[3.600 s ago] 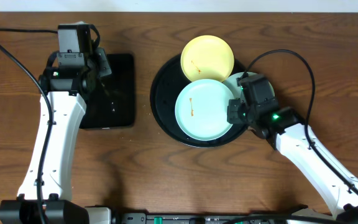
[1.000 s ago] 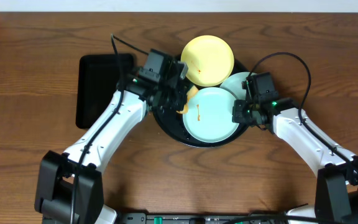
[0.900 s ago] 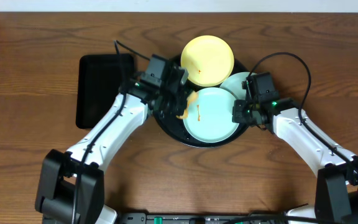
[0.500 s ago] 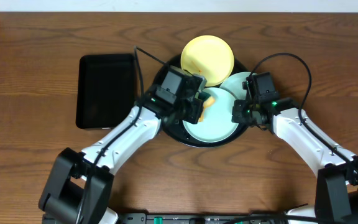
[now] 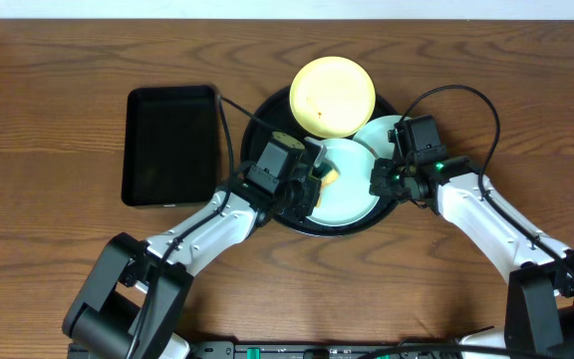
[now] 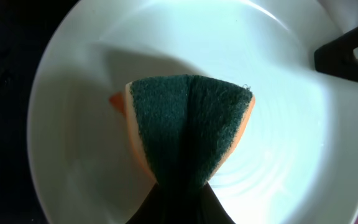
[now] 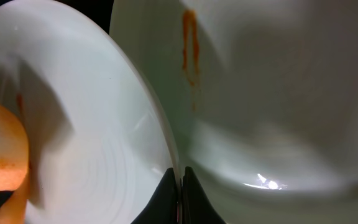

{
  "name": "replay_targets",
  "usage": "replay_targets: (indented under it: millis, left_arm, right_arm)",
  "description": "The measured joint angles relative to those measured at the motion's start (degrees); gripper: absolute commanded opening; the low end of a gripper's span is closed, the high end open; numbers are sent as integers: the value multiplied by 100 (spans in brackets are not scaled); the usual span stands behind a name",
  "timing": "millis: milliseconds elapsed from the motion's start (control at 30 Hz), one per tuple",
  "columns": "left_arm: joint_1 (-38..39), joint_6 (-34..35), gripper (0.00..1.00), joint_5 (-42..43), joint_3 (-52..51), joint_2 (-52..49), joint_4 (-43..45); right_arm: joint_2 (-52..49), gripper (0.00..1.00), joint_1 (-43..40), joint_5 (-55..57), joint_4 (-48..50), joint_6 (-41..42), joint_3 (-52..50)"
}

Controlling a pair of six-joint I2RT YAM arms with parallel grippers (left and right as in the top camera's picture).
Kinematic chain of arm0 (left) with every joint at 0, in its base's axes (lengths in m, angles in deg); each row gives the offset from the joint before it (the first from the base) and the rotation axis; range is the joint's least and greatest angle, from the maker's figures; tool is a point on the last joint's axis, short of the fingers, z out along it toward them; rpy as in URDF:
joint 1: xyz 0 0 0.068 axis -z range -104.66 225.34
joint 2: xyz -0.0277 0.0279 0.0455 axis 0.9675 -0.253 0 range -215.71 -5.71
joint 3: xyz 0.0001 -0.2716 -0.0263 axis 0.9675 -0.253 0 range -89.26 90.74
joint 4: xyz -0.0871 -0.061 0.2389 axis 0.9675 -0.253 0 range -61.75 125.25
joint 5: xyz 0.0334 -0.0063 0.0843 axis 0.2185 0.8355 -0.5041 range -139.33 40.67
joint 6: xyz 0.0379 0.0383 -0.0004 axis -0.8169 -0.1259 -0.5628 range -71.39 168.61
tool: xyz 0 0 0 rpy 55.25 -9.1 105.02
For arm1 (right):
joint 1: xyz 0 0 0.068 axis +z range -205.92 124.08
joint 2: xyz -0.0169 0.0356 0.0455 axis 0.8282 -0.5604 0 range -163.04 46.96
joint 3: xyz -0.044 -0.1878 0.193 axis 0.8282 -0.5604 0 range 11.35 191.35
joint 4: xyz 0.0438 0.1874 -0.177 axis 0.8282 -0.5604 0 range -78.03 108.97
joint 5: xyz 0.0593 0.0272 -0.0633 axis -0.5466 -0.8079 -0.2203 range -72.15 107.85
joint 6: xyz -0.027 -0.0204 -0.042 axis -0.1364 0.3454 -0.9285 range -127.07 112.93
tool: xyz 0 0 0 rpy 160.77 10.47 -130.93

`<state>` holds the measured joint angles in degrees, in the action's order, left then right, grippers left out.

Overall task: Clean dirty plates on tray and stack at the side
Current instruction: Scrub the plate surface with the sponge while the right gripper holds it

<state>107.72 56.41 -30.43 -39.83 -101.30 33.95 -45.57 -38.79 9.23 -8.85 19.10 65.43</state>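
Observation:
The round black tray (image 5: 267,128) holds three plates. The pale yellow plate (image 5: 333,96) lies at the back with a small red smear. A teal plate (image 5: 352,189) lies in front, and a second teal plate (image 5: 379,133) with an orange smear (image 7: 190,46) lies partly under it. My left gripper (image 5: 315,179) is shut on an orange sponge with a green pad (image 6: 188,127) and presses it on the front teal plate (image 6: 291,124). My right gripper (image 5: 382,179) is shut on that plate's right rim (image 7: 166,140).
A smaller rectangular black tray (image 5: 171,143) sits on the wooden table (image 5: 48,199) to the left of the round tray. Both arms reach in from the table's front edge. A black cable (image 5: 466,100) loops behind the right arm.
My left arm swung from the rectangular tray over to the round tray, carrying the sponge, then onto the front teal plate. The right gripper stayed on the plate rim.

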Motion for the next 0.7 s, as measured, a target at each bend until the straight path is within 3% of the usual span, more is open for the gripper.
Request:
replay_targets:
  millis: [700]
  left_arm:
    - [0,-42,7,-289,-227,0,413]
  right_arm:
    - [-2,1,813,490,138,378,0]
